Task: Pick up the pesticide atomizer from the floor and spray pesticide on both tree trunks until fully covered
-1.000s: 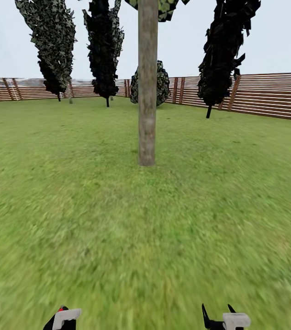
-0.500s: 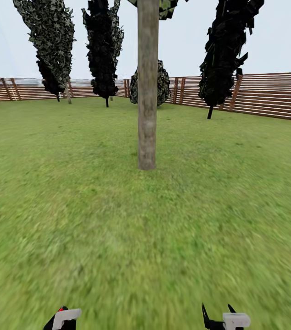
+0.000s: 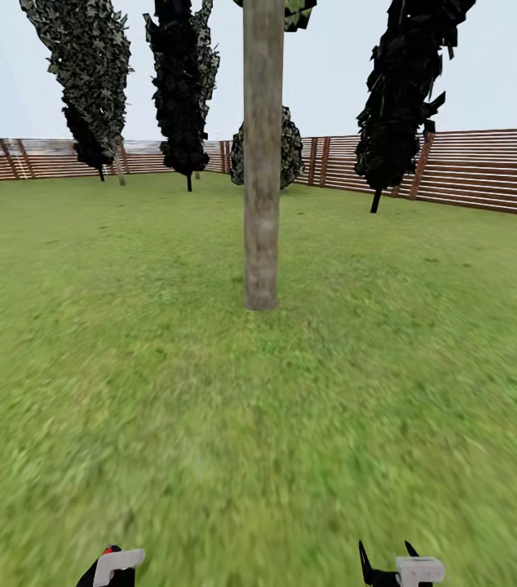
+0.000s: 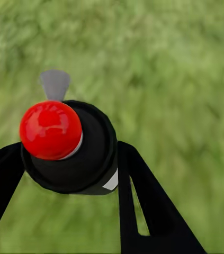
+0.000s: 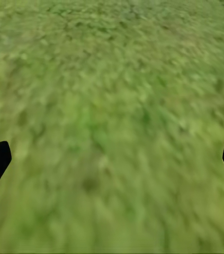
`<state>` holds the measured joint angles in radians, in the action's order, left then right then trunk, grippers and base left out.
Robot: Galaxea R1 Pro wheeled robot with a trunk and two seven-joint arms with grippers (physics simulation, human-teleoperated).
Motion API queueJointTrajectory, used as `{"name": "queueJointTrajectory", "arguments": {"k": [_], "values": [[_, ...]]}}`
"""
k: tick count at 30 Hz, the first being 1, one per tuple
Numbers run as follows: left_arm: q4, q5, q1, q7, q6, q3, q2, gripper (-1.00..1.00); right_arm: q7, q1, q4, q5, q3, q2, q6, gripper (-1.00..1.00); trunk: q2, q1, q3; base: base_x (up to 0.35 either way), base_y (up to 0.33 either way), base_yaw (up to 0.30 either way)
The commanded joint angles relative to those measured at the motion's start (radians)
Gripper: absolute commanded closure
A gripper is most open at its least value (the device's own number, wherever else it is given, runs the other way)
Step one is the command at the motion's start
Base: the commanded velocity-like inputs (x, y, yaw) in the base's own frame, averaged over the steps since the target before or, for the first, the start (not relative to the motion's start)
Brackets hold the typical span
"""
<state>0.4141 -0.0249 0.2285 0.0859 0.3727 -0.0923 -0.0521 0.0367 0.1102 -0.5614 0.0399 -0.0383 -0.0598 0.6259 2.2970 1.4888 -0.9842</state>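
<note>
Straight ahead, tree trunk (image 3: pixel 260 163) stands upright on lawn (image 3: pixel 128 367), fence (image 3: pixel 487 167) well behind it. Left gripper (image 4: pixel 69 174) pinches pesticide atomizer (image 4: pixel 69 145), red cap up, near the robot. Right gripper (image 5: pixel 112 159) spread wide over grass

We face a thick grey-tan tree trunk (image 3: pixel 261 155) standing upright on the lawn (image 3: pixel 128 367) straight ahead. Far behind it, dark conifers (image 3: pixel 181 90) line a brown slat fence (image 3: pixel 487 167). Near us, our left gripper (image 3: pixel 112 567) and right gripper (image 3: pixel 393 567) peek in (tips barely visible).
</note>
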Motion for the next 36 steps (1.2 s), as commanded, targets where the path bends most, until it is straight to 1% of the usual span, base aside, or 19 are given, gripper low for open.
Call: {"name": "queueJointTrajectory", "arguments": {"k": [1, 36], "values": [[0.0, 0.0, 0.0, 0.0, 0.0, 0.0, 0.0, 1.0, 0.0, 0.0, 0.0, 0.0, 0.0, 0.0, 0.0, -1.0, 0.0, 0.0, 0.0, 0.338, 0.0, 0.0], [0.0, -0.001, 0.0, 0.0, 0.0, 0.0, 0.0, 1.0, 0.0, 0.0, 0.0, 0.0, 0.0, 0.0, 0.0, -1.0, 0.0, 0.0, 0.0, 0.338, 0.0, 0.0]]}}
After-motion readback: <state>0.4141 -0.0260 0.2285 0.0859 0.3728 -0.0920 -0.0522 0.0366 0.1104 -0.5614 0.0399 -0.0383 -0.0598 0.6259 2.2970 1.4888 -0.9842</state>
